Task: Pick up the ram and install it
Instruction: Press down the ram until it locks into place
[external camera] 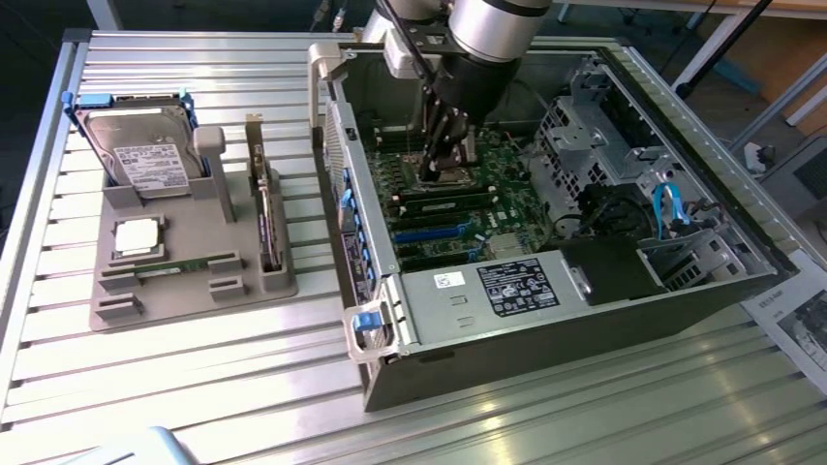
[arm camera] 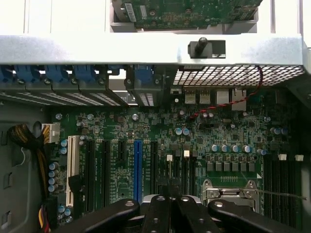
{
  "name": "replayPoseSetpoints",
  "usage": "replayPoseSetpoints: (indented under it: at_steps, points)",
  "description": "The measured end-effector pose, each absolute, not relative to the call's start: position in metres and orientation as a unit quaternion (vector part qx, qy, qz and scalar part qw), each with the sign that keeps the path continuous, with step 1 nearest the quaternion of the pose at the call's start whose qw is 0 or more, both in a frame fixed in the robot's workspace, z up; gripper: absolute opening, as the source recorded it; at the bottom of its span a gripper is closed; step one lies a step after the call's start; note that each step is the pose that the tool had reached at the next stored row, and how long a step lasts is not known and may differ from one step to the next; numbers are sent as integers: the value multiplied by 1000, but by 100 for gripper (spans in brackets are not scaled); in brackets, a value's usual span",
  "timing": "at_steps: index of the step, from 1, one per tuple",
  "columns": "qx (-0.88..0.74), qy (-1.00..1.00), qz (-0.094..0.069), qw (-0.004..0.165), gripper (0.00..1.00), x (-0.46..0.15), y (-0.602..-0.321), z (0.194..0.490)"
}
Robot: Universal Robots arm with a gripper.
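I am holding the claw closed, empty, inside the computer case; slatted aluminium table lying beneath it.

- The end effector reaches down inside the computer case; in the exterior view its tips blend with the dark motherboard, so what they pinch cannot be told.
- In the wrist view the end effector is cut off by the picture's edge.
- The hard drive label is too small to read.
- A pale object on the surface is cut off by the edge.
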State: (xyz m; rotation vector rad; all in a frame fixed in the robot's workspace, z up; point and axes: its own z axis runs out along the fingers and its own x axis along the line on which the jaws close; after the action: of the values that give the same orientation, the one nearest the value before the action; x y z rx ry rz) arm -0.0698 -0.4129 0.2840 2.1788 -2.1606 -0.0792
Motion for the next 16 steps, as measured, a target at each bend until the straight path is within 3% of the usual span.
replayPoseSetpoints:
  at_steps: [8, 16]
  points:
    - [710, -703, -22, 33, 10, -69, -413, 284]
    - [711, -703, -9, 19, 10, -71, -413, 284]
